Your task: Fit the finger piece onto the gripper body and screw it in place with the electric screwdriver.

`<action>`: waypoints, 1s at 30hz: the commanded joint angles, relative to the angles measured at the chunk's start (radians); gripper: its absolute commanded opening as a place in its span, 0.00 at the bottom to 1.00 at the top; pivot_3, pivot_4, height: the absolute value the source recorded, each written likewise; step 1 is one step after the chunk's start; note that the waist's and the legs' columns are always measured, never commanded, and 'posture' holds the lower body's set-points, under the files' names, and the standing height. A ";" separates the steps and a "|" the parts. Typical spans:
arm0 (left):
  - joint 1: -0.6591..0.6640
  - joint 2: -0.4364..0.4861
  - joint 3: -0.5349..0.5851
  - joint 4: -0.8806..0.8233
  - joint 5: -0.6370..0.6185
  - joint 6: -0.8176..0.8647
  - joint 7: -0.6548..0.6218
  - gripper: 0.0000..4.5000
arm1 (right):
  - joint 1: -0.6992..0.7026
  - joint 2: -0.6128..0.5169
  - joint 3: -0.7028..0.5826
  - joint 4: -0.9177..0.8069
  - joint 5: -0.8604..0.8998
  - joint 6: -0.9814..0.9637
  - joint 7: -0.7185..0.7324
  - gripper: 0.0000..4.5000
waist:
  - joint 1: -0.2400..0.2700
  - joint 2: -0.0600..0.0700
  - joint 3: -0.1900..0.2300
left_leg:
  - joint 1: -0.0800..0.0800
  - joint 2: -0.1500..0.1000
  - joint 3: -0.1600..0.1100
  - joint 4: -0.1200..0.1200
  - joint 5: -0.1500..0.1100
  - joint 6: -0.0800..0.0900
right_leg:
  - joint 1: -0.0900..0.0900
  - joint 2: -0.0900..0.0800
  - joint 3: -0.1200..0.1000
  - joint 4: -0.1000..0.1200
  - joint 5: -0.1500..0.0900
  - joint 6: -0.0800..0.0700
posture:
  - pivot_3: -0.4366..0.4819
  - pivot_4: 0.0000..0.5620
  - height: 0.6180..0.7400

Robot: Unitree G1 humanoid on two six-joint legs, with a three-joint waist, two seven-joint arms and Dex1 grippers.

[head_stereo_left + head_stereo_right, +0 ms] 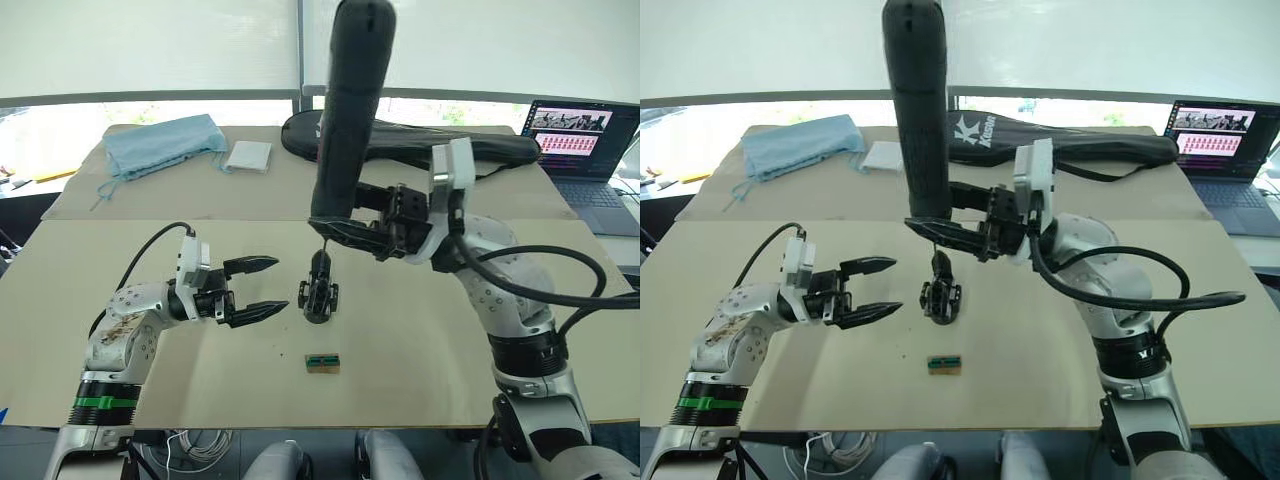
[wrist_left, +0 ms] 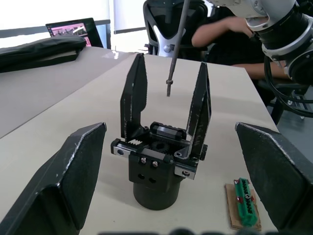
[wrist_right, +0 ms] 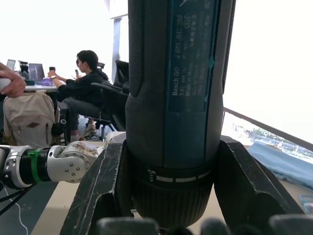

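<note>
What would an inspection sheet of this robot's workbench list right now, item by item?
Surface: beige table top, a second beige table behind it.
Job's things: small black gripper body stands upright mid-table with two pointed black fingers up; long thick black electric screwdriver held upright above it, its thin metal bit pointing down between them.
Clutter: tiny green-and-tan block near the body; light blue cloth, white pad and long black bag at the back.
Grippers: left gripper open beside the body; right gripper shut on the screwdriver.
Cables: black cables along the right arm.
Surroundings: open laptop, windows; a seated person at a desk.
</note>
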 commanded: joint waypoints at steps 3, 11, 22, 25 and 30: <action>0.012 0.000 -0.019 0.023 0.035 -0.077 -0.035 1.00 | -0.057 0.012 0.008 0.005 -0.003 0.031 0.012 0.43 | -0.003 0.000 0.000 | 0.000 0.000 0.000 0.000 0.000 0.000 | 0.000 0.002 0.000 0.000 0.000 0.000 | 0.48 0.27 1.00; 0.020 -0.018 -0.031 0.026 0.051 -0.097 -0.022 1.00 | -0.052 0.040 0.036 0.020 -0.032 0.030 0.044 0.43 | -0.004 0.000 0.000 | 0.000 0.000 0.000 0.000 0.000 0.000 | 0.000 0.002 0.000 0.000 0.000 0.000 | 0.48 0.27 1.00; 0.036 -0.016 -0.045 0.017 0.062 -0.103 -0.010 1.00 | -0.054 0.071 0.051 0.051 -0.068 0.037 0.065 0.43 | -0.004 0.000 0.000 | 0.000 0.000 0.000 0.000 0.000 0.000 | 0.000 0.003 0.000 0.000 0.000 0.000 | 0.48 0.27 1.00; 0.039 -0.016 -0.047 0.012 0.064 -0.104 -0.006 1.00 | -0.048 0.068 0.054 0.049 -0.069 0.047 0.072 0.43 | -0.004 0.000 0.000 | 0.000 0.000 0.000 0.000 0.000 0.000 | 0.000 0.003 0.000 0.000 0.000 0.000 | 0.48 0.27 1.00; 0.048 -0.012 -0.047 0.005 0.065 -0.104 -0.002 1.00 | -0.040 0.072 0.055 0.042 -0.065 0.061 0.070 0.43 | -0.004 0.000 0.000 | 0.000 0.000 0.000 0.000 0.000 0.000 | 0.000 0.003 0.000 0.000 0.000 0.000 | 0.48 0.27 1.00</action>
